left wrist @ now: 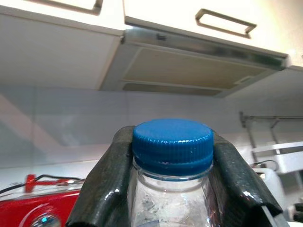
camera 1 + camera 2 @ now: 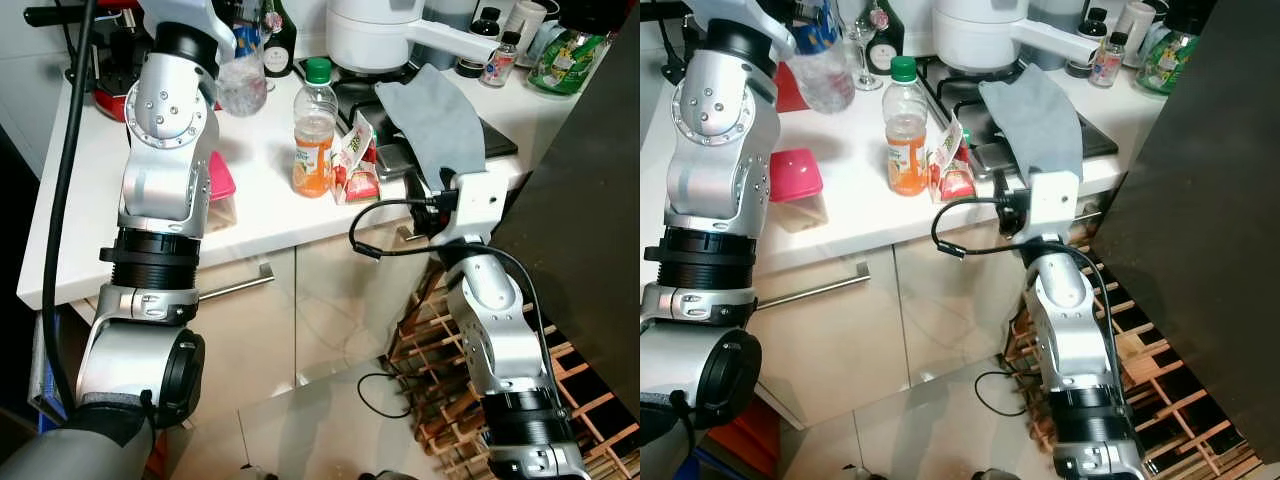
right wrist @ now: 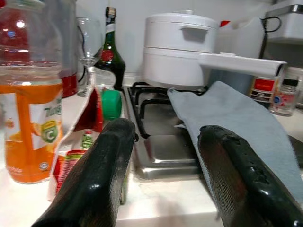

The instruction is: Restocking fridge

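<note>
My left gripper (image 1: 171, 189) was clenched on a clear water bottle (image 2: 242, 82), with one black finger on each side of its neck, just under the blue cap (image 1: 172, 144). I held it up above the white counter (image 2: 260, 200), near the back, at about 11 o'clock from the juice bottle (image 2: 315, 130).

I thought the water bottle looked nearly empty, so it would be light. Its thin plastic would be soft and could squash in a hard squeeze. The neck was the stiff part, and I judged that a good place to hold.

My right gripper (image 3: 163, 170) was released, its fingers spread apart and holding nothing. It sat low at the counter's front edge, pointing at the stove (image 3: 156, 142) and the gray cloth (image 2: 430, 120). The juice bottle stood at about 10 o'clock from it, touching a red snack packet (image 2: 355, 160). It was half full, so I guessed it would be heavier and smooth.
</note>
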Controlling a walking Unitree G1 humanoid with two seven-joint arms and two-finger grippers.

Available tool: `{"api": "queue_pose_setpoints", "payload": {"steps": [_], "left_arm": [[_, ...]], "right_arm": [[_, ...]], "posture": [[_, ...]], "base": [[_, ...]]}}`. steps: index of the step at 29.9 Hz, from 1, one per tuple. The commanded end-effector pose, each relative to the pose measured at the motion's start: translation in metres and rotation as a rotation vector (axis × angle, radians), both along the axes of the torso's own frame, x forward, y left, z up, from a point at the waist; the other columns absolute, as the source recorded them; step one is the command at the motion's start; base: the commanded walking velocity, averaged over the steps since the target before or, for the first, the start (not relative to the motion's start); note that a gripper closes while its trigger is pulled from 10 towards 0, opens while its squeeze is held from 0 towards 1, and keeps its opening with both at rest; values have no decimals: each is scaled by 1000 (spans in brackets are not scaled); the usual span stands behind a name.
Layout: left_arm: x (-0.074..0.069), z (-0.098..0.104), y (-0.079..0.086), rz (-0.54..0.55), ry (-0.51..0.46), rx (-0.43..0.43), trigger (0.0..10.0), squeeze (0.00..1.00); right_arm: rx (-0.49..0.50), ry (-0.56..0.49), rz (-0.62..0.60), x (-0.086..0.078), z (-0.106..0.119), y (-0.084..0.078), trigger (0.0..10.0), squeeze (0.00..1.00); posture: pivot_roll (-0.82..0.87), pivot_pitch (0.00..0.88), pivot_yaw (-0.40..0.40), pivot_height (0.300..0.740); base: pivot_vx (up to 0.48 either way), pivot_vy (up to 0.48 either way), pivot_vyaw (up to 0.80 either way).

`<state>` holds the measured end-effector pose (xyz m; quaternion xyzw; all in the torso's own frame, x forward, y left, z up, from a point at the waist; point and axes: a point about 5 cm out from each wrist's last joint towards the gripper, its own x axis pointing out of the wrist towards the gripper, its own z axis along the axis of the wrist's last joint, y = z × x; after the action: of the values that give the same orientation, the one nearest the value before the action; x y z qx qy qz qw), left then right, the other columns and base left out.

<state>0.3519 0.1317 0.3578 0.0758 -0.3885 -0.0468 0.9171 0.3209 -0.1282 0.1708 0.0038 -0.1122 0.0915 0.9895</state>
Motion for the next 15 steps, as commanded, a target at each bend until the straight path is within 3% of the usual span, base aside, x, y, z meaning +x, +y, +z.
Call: {"api": "queue_pose_setpoints", "payload": {"steps": [1, 15], "left_arm": [[-10, 12, 0, 23, -84, 12, 10000, 0], [-24, 30, -2, 81, -215, 47, 10000, 0]], "right_arm": [[-5, -9, 20, 2, 2, 3, 10000, 0], [-11, -6, 45, 7, 0, 6, 10000, 0]], "posture": [[-18, 0, -56, 740], [-1, 0, -67, 740]], "base": [[0, 0, 0], [0, 0, 0]]}}
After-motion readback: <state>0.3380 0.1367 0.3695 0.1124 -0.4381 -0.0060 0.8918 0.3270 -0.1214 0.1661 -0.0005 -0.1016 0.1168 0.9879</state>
